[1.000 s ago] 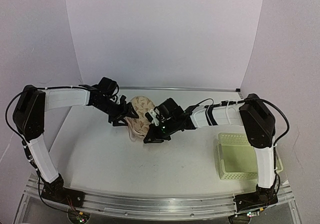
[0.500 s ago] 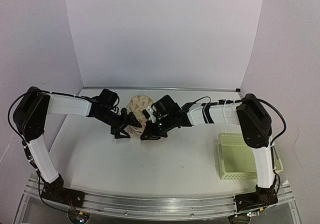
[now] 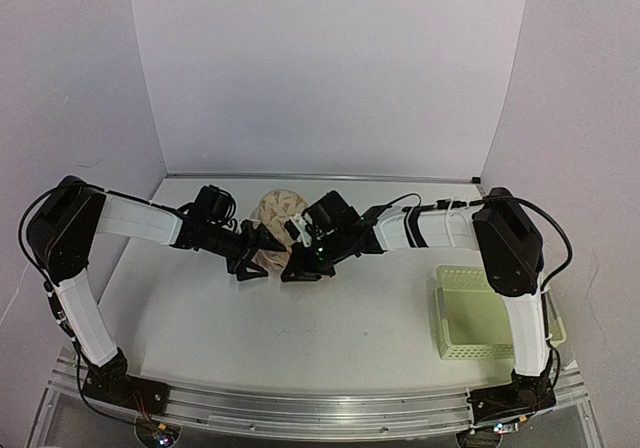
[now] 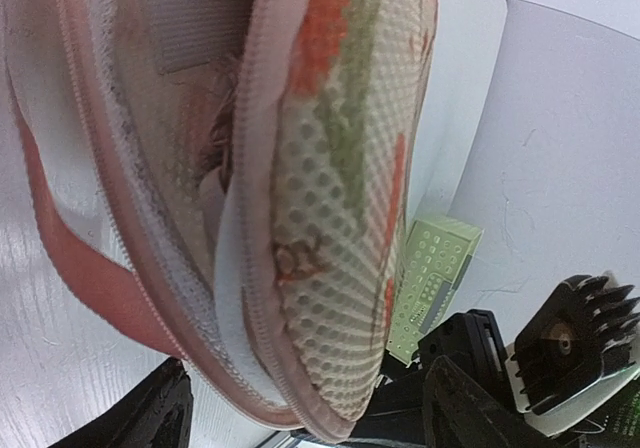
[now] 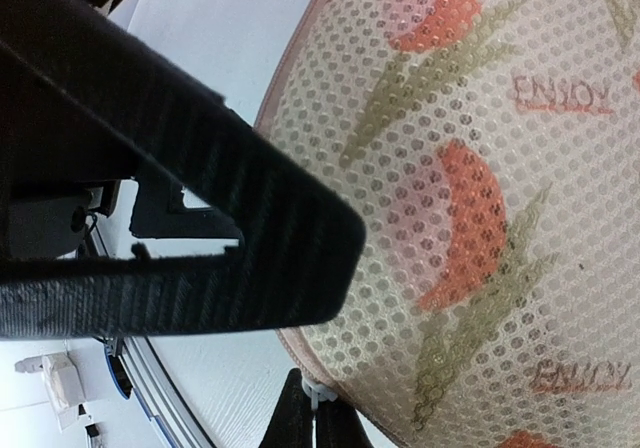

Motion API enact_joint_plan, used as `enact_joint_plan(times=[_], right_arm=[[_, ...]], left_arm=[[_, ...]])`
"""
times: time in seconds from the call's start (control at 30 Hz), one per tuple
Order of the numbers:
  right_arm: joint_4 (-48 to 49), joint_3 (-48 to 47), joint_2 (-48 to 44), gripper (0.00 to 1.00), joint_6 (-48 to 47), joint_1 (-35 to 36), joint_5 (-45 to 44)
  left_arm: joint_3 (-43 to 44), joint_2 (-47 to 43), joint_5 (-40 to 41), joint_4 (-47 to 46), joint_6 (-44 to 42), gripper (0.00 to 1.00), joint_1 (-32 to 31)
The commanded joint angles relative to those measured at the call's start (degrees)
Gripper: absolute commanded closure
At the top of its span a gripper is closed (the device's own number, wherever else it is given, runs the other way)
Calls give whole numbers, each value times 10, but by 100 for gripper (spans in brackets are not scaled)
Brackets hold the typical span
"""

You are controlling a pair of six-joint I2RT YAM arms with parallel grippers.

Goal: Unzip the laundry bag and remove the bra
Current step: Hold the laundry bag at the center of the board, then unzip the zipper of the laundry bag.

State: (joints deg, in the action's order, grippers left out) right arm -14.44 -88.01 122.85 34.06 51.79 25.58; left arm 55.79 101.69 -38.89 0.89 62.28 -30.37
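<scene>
Laundry bag (image 3: pixel 278 211) is found lying on the table (image 3: pixel 200 308) at mid-depth, between the ends of the two arms. The left gripper (image 3: pixel 250 260) is positioned low at its left side and the right gripper (image 3: pixel 300 266) at its right, both close against the bag's near end.

Left wrist view: the zip (image 4: pixel 252 308) is seen parted along the edge, with the mesh wall, printed in orange and green, held off from the other wall. Pinkish soft fabric, taken for the bra (image 4: pixel 222 118), is seen inside the opening and is wholly within the bag. The left fingers (image 4: pixel 150 418) are spread wide, one to each side of the bag's near end, and nothing is clamped.

Right wrist view: the fingertips are pressed together at the bag's seam, with a small white tab (image 5: pixel 318 392) just at their tips. Whether it is pinched cannot be told.

A pale green lattice basket (image 3: pixel 470 318) is noted well apart at the right, near the right arm's base.
</scene>
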Motion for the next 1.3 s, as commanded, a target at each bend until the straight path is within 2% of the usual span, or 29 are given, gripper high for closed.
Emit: enact_joint_plan(times=[0.0, 0.07, 0.23, 0.47, 0.57, 0.93, 1.27], right_arm=[[14, -5, -15, 100, -9, 6, -1], [15, -3, -17, 100, -10, 5, -2], [15, 2, -23, 100, -13, 6, -3], [15, 8, -27, 100, -15, 8, -6], [14, 17, -32, 100, -16, 7, -10], [13, 124, -86, 100, -38, 6, -67], [6, 223, -141, 100, -64, -23, -132]], left_arm=[[11, 18, -4, -56, 22, 24, -1], [16, 25, -5, -57, 21, 28, -1], [20, 38, -6, -62, 19, 46, -1], [25, 42, -6, -65, 19, 80, -1], [26, 39, -6, -65, 20, 99, -1], [31, 23, -13, -57, 2, 100, 10], [85, 15, -34, 59, -122, 100, 12]])
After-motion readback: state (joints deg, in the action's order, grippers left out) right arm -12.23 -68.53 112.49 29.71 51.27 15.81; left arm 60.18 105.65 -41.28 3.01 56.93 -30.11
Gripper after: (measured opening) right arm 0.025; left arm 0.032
